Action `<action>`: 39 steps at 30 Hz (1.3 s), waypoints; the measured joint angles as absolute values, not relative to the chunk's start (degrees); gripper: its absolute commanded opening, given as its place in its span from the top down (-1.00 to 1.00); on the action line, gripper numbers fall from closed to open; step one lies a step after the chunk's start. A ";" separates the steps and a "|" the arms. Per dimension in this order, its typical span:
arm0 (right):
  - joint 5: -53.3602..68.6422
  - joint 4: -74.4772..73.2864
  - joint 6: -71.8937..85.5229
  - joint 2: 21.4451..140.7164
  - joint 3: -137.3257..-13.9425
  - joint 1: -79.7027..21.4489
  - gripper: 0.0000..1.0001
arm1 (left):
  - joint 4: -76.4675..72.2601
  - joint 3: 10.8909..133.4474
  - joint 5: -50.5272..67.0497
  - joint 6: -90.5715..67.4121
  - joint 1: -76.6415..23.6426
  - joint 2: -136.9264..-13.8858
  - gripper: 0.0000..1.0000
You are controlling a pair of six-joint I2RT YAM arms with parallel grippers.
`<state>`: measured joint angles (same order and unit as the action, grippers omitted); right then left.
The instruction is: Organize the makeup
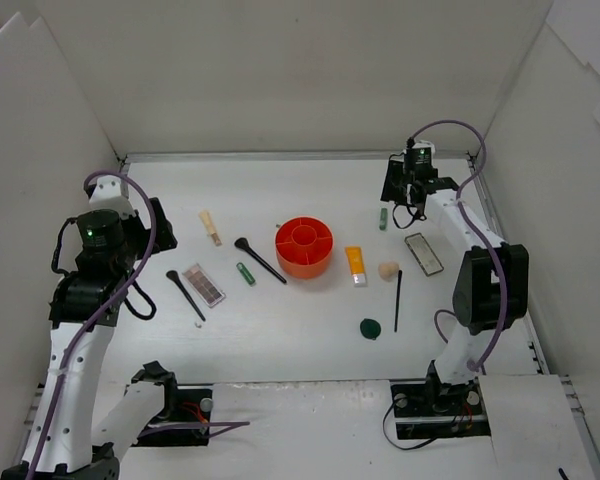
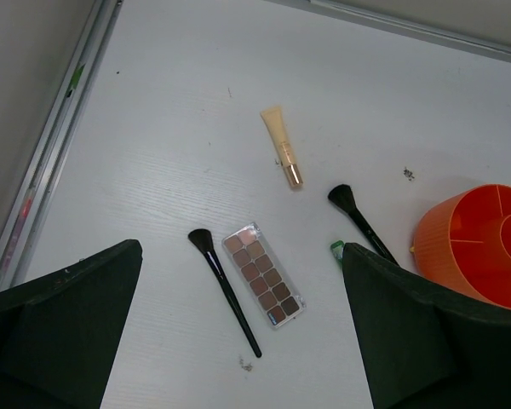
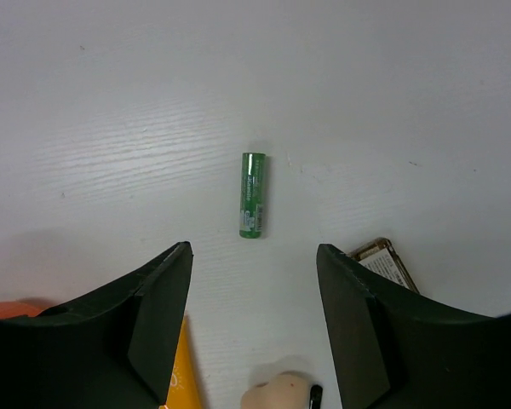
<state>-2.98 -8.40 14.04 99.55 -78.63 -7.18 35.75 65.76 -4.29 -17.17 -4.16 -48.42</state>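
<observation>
1. Green tube (image 3: 253,195) lies ahead of the black right claw (image 3: 254,256).
2. Brown-and-pink chequered palette (image 2: 261,274) lies ahead of the black left claw (image 2: 243,249).
3. Red-orange holder (image 2: 481,243) is at its right, on the white desk (image 2: 196,102).

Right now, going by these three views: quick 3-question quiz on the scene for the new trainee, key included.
1. True or false: the orange holder already has makeup in it.
2. What lies on the table straight ahead of the open right gripper in its wrist view? A) green tube B) sponge C) round compact
3. How many black brushes show in the overhead view?

Key: 1. False, its compartments look empty. 2. A. 3. Three: two left of the holder, one right of it.
</observation>
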 measured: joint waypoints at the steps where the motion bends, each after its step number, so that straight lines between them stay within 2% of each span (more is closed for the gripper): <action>1: -2.81 -8.45 14.04 100.95 -79.75 -7.18 -0.14 | 35.75 65.76 -4.23 -17.17 -4.16 -48.42 -0.99; 14: -1.74 -10.15 14.09 117.86 -88.29 -7.18 0.05 | 35.59 64.82 -2.00 -17.17 -4.16 -48.49 -0.99; 25: -0.93 -13.69 14.98 123.26 -93.14 -7.18 0.10 | 35.42 64.79 -0.12 -17.17 -4.16 -48.82 -0.99; 34: -0.58 -17.23 16.51 127.74 -98.89 -7.18 0.24 | 35.31 64.79 0.49 -17.17 -4.16 -49.06 -0.99; 36: -0.62 -18.28 16.69 128.33 -98.91 -7.18 0.29 | 35.29 64.79 0.58 -17.17 -4.16 -49.08 -0.99; 39: -0.60 -19.03 17.06 128.35 -99.63 -7.16 0.54 | 35.29 64.79 0.69 -17.17 -4.16 -49.08 -0.99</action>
<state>-0.60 -19.03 17.06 128.35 -99.63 -7.16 35.29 64.79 0.69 -17.17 -4.16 -49.08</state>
